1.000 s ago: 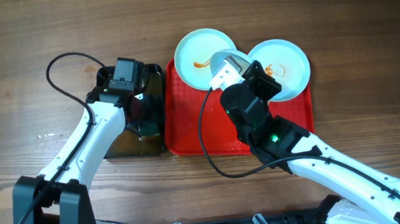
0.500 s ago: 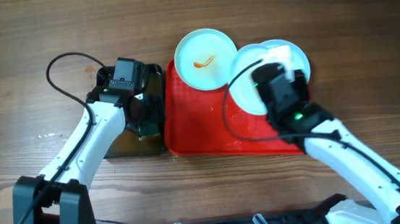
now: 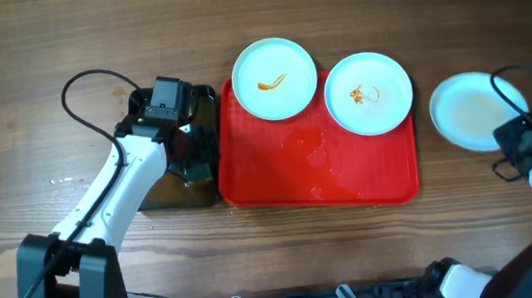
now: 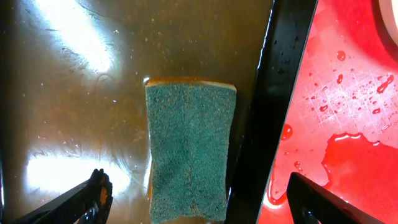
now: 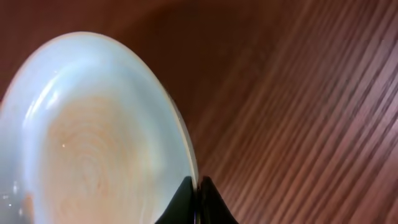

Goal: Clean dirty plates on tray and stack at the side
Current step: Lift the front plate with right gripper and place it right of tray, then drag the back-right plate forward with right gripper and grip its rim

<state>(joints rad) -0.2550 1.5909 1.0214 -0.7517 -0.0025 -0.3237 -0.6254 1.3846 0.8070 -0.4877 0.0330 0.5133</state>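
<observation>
Two dirty plates lie on the red tray (image 3: 278,177): one (image 3: 274,79) at its back left with an orange streak, one (image 3: 368,93) at its back right with orange squiggles. A third pale plate (image 3: 470,110) is off the tray, over the wood at the right. My right gripper (image 5: 196,186) is shut on its rim; in the right wrist view the plate (image 5: 93,137) shows a faint brown film. My left gripper (image 4: 196,199) is open above a green sponge (image 4: 189,162) that lies in the black tray (image 3: 200,116) of brownish water.
The black tray stands against the red tray's left edge. Water drops and a puddle (image 4: 348,155) lie on the red tray. A black cable (image 3: 88,97) loops behind the left arm. Bare wooden table (image 3: 503,205) lies right of the red tray.
My right gripper has carried the third plate from over the red tray to the right, off the tray to the table's right side. The left arm has not moved.
</observation>
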